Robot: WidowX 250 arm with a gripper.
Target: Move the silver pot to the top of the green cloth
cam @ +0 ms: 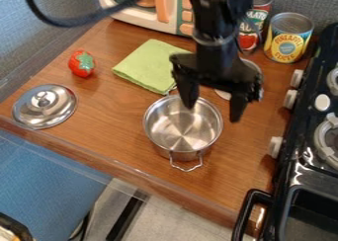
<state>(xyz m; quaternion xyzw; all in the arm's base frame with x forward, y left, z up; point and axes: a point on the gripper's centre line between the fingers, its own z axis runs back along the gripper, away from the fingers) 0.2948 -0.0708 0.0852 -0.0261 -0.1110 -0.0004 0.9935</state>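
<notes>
Camera view: the black gripper (212,113), its fingers spread apart, hangs above the silver two-handled pot (183,131) near the frame's centre. The folded green cloth (150,66) lies just above the pot, left of the gripper.

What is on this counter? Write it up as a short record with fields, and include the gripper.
pot: silver, upright on the wood counter, lid off, not on the cloth
pot handles: two, wire loops on opposite sides
cloth: green, folded flat, beyond the pot
lid: on the counter, knob up, near the left edge
strawberry: red with green top, between lid and cloth
cans: two, at the back right
stove: black, along the right side
gripper: open, above the pot's right side
</notes>
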